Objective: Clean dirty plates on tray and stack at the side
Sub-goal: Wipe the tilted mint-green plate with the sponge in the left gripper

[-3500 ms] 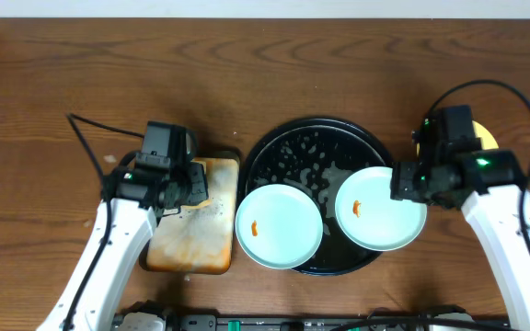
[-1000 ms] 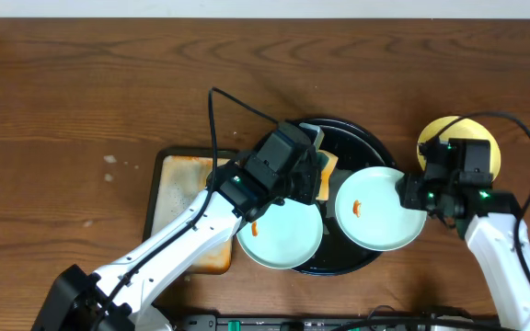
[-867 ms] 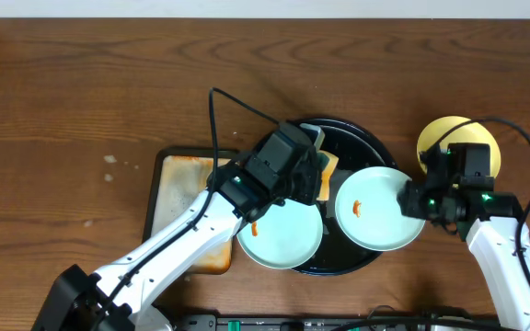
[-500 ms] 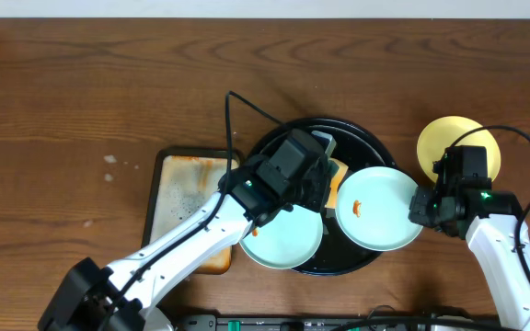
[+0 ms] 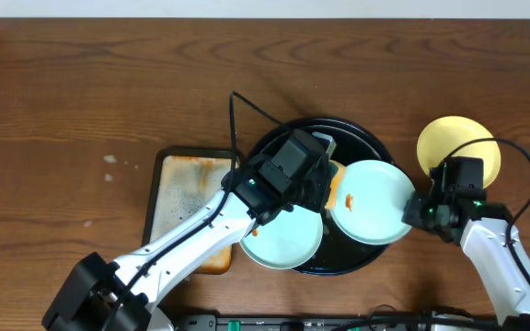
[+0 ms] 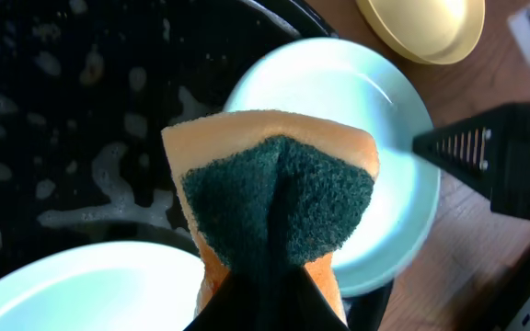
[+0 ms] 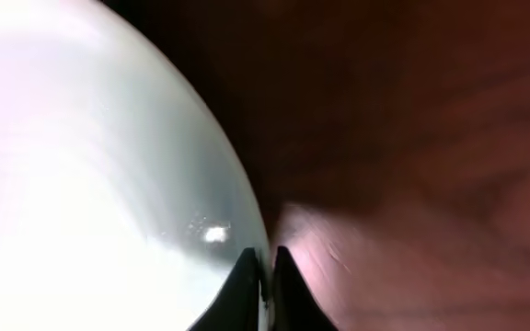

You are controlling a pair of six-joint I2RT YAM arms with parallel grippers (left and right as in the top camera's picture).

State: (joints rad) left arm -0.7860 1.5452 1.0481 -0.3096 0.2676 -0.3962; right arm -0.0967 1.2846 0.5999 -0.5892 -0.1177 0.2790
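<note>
In the middle of the table (image 5: 81, 92), the big tray (image 5: 362, 138). On its front left rim, the first plate (image 5: 283, 244), sticking out past the edge. On its right side, the second plate (image 5: 371, 202), out past the rim too. Between these two, above the big tray, the sponge (image 6: 279, 198) in the left gripper (image 6: 270, 294). On the second plate's right edge, the right gripper (image 7: 267, 267). Behind that, on the table, the third plate (image 5: 458, 142). Just left of the big tray, the flat tray (image 5: 182, 198).
</note>
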